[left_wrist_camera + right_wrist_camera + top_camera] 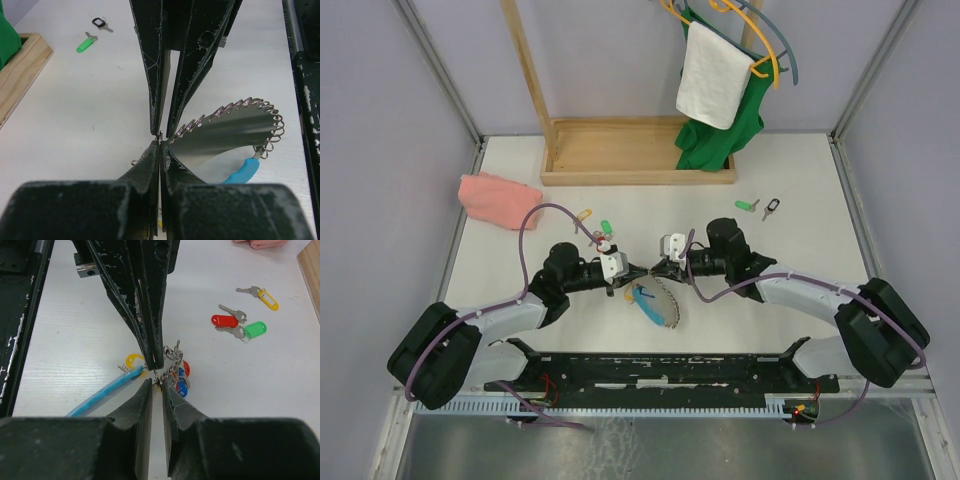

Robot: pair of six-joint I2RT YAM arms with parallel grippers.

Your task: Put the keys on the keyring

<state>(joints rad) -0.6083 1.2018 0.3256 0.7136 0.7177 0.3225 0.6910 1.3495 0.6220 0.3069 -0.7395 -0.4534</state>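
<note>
My left gripper (636, 268) and right gripper (653, 268) meet tip to tip above the table's middle. In the left wrist view my left gripper (160, 144) is shut on a thin metal ring of the keyring: a red edge shows between the pads and a metal bit sticks out at the tip. In the right wrist view my right gripper (159, 386) is nearly shut, pinching a ring of the keyring (175, 371). The keyring's chain (235, 125) fans out from there, and its light-blue piece (241, 172) rests on the table. Red and blue tags (183, 381) hang on it.
Three loose keys lie left of the grippers, with red (225, 320), green (255, 329) and yellow (268, 299) tags. A green-tagged key (747, 205) and a black one (773, 209) lie at the back right. A pink cloth (495, 198) and a wooden rack base (638, 150) stand behind.
</note>
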